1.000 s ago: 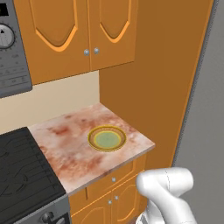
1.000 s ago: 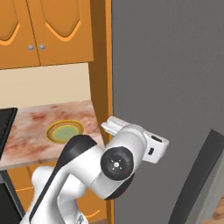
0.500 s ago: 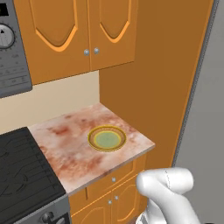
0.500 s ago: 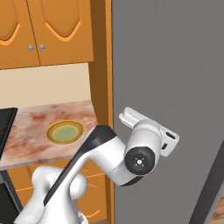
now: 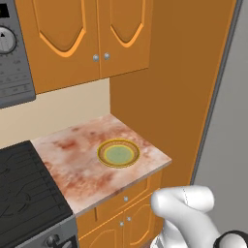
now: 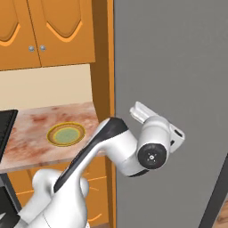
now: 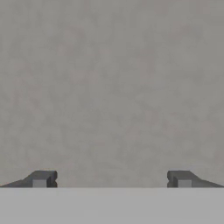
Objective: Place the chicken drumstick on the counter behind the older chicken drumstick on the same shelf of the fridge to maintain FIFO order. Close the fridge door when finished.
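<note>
No words, numbers, labels or brand marks can be read anywhere here. The grey fridge door (image 6: 178,67) is a plain blank panel. The orange cabinets (image 5: 82,34) and the marbled counter (image 5: 77,155) carry no writing. The yellow-rimmed plate (image 5: 118,153) has no print on it. The appliance panel (image 5: 12,53) at the upper left has a dial and faint marks, too blurred to make out.
</note>
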